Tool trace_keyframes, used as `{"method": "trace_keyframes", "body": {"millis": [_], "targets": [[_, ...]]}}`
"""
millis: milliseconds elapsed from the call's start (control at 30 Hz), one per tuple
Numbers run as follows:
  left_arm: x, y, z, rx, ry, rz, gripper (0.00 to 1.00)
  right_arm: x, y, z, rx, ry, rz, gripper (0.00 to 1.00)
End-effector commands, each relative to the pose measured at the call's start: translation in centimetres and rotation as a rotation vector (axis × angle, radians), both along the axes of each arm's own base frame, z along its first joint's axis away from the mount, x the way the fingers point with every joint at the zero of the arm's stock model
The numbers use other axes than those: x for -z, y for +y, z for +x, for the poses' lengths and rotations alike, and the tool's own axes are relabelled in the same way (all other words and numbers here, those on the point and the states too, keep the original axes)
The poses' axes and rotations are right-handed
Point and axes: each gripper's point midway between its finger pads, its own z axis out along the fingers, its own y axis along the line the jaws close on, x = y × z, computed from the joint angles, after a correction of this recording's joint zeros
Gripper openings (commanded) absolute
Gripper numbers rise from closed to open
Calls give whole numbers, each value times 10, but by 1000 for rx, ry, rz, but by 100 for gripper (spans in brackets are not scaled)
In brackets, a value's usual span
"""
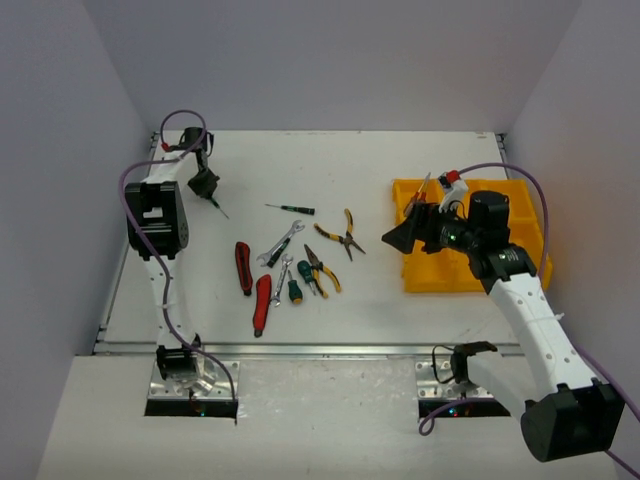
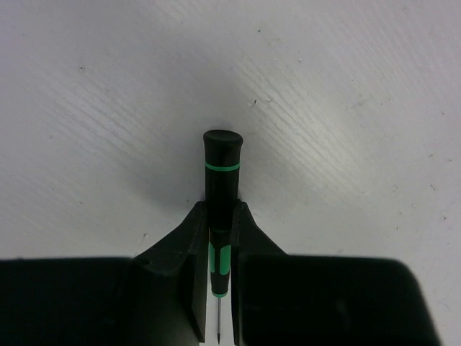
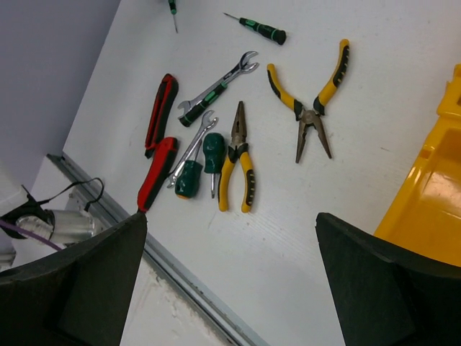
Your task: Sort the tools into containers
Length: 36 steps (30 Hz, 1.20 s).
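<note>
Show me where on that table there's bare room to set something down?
Bare table runs along the far wall behind the tools, and in the near strip between the nearer pliers and the yellow tray. Left of the utility knives, toward the left arm, is free too. The middle is crowded; the left fingers hold a screwdriver at far left.

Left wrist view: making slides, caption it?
Left pincer shut on a slim black green-banded screwdriver over the white table.
</note>
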Motion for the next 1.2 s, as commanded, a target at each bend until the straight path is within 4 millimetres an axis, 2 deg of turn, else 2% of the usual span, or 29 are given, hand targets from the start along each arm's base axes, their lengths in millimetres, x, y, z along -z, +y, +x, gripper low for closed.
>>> {"method": "trace_keyframes", "body": {"millis": [0, 67, 133, 200, 267, 300, 333, 367, 400, 467, 533, 600, 700, 800, 1000, 1167], "targets": [[14, -16, -19, 49, 53, -72, 0, -17, 21, -7, -123, -51, 115, 99], [-24, -30, -21, 75, -61, -93, 0, -22, 37, -19, -220, -27, 229, 99], [-77, -46, -15, 117, -211, -96, 0, -30, 47, -26, -283, -16, 314, 99], [-125, -81, -28, 199, -349, -110, 0, -38, 62, -30, -344, -24, 348, 99], [-189, -141, -40, 357, -534, -145, 0, -42, 80, -35, -394, -53, 332, 99], [-196, -162, -51, 406, -563, -164, 0, -41, 85, -33, -393, -59, 321, 99], [-193, -185, -65, 458, -572, -197, 0, -40, 90, -31, -388, -61, 312, 99], [-204, -221, -80, 548, -611, -250, 0, -41, 97, -31, -396, -61, 311, 98], [-216, -273, -106, 676, -645, -338, 0, -38, 103, -23, -374, -51, 308, 95], [-235, -313, -126, 778, -732, -426, 0, -37, 109, -17, -370, -51, 311, 92], [-253, -356, -162, 899, -802, -585, 0, -39, 116, -11, -378, -68, 303, 81], [-257, -373, -187, 937, -825, -670, 0, -32, 116, -8, -364, -44, 272, 76], [-270, -400, -219, 1021, -878, -753, 0, -29, 113, -9, -349, -50, 261, 74], [-274, -415, -240, 1054, -892, -822, 0, -34, 113, -15, -348, -75, 293, 66], [-282, -422, -252, 1060, -923, -881, 0, -29, 117, -24, -374, -46, 298, 56], [-289, -417, -252, 1046, -949, -869, 0, -27, 115, -26, -367, -52, 283, 50]]}}
